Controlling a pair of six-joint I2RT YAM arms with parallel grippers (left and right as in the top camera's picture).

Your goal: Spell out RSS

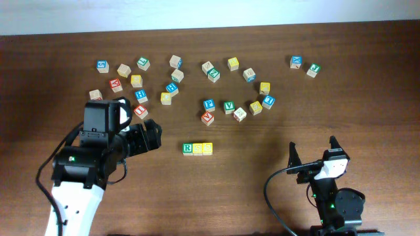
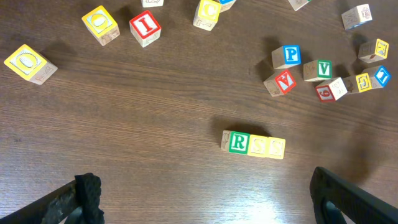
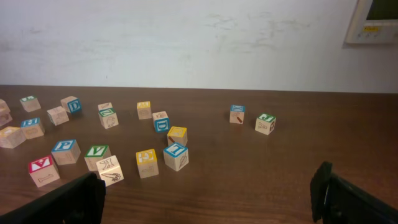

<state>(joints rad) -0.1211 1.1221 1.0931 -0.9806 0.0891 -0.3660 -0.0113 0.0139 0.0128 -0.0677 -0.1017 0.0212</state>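
Note:
The green R cube and two yellow cubes sit touching in a straight row at the table's middle front. In the left wrist view the green R cube leads the two yellow cubes. My left gripper is open and empty, left of the row and apart from it; its fingers frame bare wood. My right gripper is open and empty at the front right, far from the row.
Many loose letter cubes lie scattered across the far half of the table, among them a green V cube, a blue P cube and a red cube. A pale wall rises behind the table.

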